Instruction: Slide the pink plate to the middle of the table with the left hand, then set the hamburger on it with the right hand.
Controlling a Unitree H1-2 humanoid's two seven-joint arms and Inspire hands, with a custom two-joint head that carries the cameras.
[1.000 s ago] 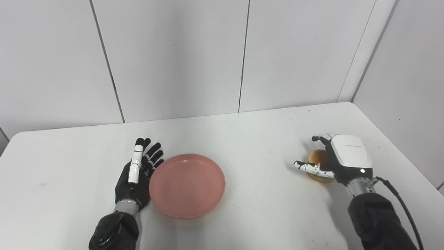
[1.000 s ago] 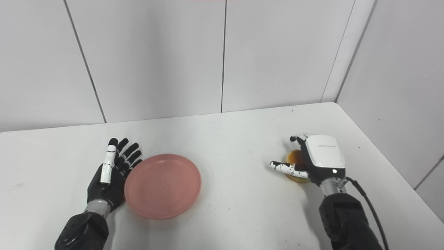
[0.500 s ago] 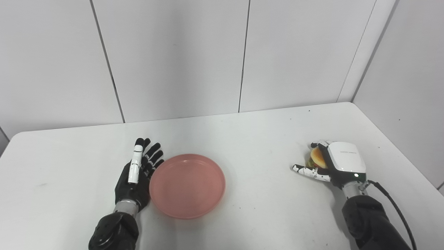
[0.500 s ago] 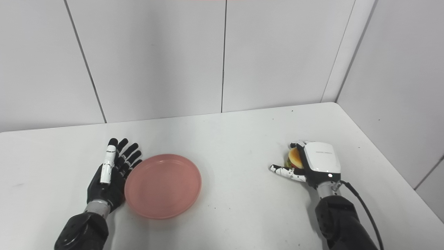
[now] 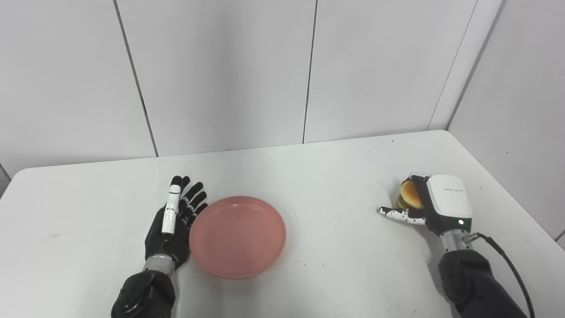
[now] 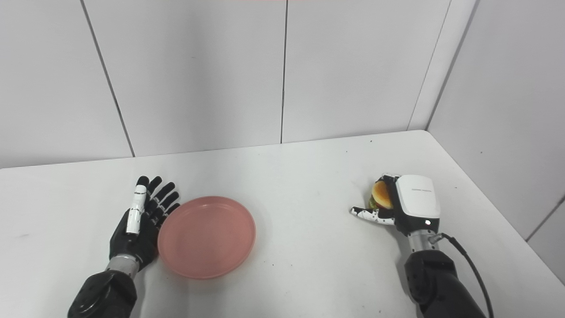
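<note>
Right hand (image 5: 435, 203) curled round tilted hamburger (image 5: 410, 195), tan bun; left hand (image 5: 173, 221) flat, fingers spread, empty.

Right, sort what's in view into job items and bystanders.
Job:
pink plate
hamburger, held in right hand
left hand, open beside the plate

Bystanders:
only the table and the wall panels

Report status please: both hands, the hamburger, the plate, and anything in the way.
Left hand open, beside pink plate. Right hand shut on hamburger, at table's right side. Plate bare. No obstacle seen between them.
</note>
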